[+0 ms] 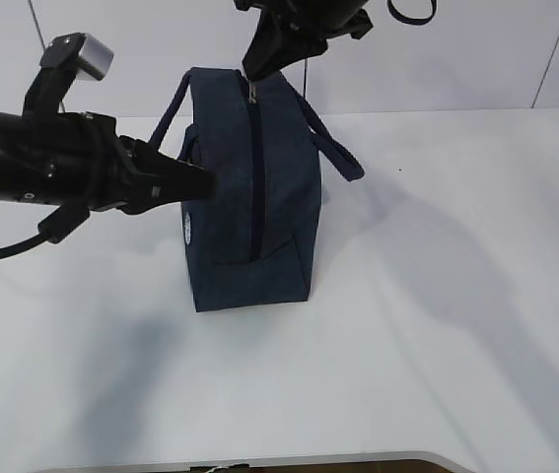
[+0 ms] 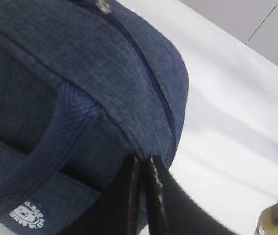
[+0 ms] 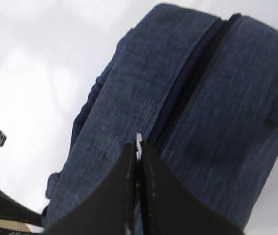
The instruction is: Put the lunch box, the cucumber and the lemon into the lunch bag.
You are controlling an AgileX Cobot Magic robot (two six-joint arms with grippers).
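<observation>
The dark navy lunch bag (image 1: 249, 197) stands upright on the white table, its zipper (image 1: 255, 168) closed along the top. My left gripper (image 1: 205, 183) reaches in from the left, shut, pinching the fabric of the bag's side (image 2: 142, 159) near the handle. From above, my right gripper (image 1: 255, 71) is shut on the silver zipper pull (image 3: 139, 139) at the bag's far end. In the right wrist view the bag (image 3: 212, 112) fills much of the frame. The lunch box, the cucumber and the lemon are out of view.
The white table (image 1: 437, 325) spreads to the right of and in front of the bag, with its front edge at the bottom of the exterior view. One loop handle (image 1: 338, 148) hangs off the bag's right side. A white wall stands behind.
</observation>
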